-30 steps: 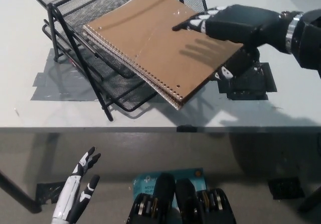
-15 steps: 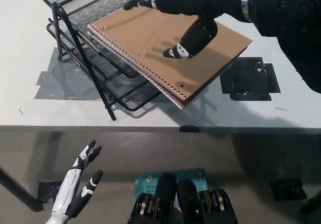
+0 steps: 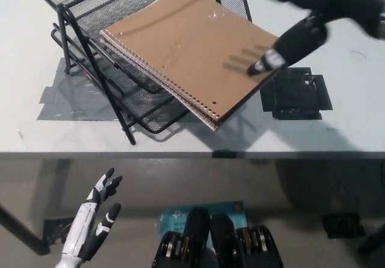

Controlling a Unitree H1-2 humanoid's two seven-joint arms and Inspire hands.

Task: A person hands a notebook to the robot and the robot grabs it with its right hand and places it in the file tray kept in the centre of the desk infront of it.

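The brown spiral-bound cardboard notebook [image 3: 189, 51] lies diagonally across the black wire-mesh file tray [image 3: 96, 15], just left of the unclenched, empty black right hand [image 3: 301, 15] at upper right.

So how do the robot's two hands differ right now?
The left hand is white and hangs low below the desk edge; the right hand is black and raised over the desk, by the notebook. The left hand's fingers are spread; the right hand is partly cut off by the picture's top edge, one finger reaching down toward the notebook's edge. Neither holds anything.
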